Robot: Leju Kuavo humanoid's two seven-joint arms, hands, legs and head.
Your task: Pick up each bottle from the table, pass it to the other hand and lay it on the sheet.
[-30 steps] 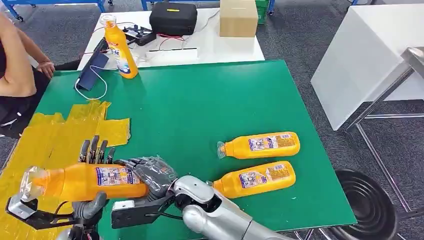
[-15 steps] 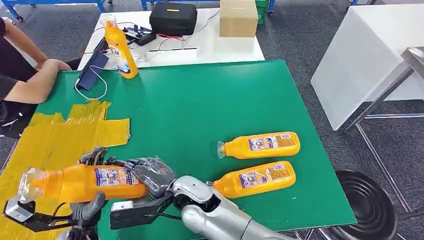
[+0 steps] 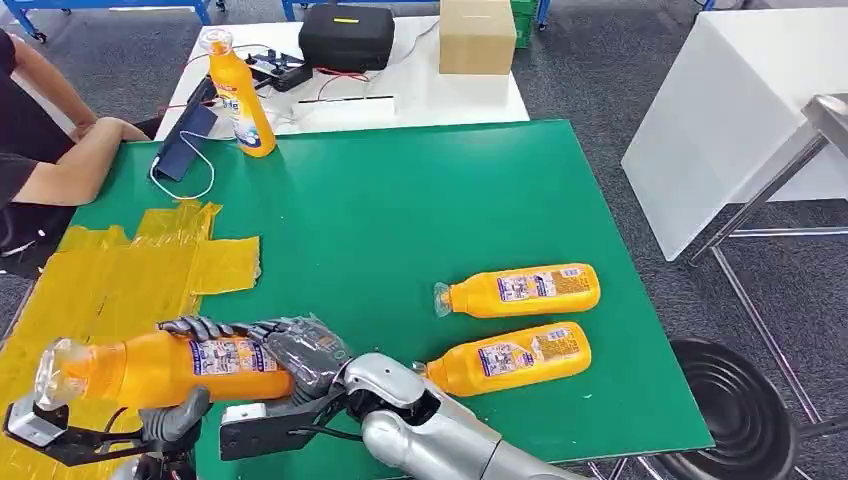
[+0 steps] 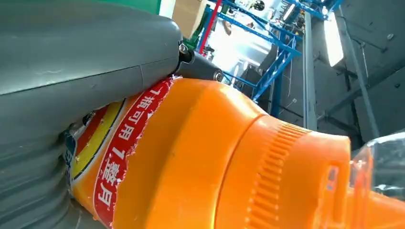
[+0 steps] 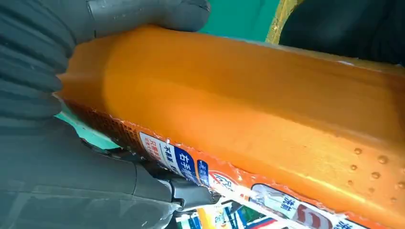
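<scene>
- The orange bottle [image 3: 165, 365] lies sideways in the air above the yellow sheet [image 3: 110, 280], at the bench's [image 3: 400, 210] near left.
- Both hold it: right robot hand [image 3: 300, 350] at its base, left robot hand [image 3: 185, 400] around its middle.
- Loosen the right only once the left is firm, I'd say.

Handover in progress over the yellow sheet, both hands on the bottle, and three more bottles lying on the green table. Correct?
Not quite. The head view shows two bottles lying on the green table: one and another nearer the robot. The third stands upright at the far edge. The rest holds: the left hand and right hand both hold the bottle over the yellow sheet.
</scene>
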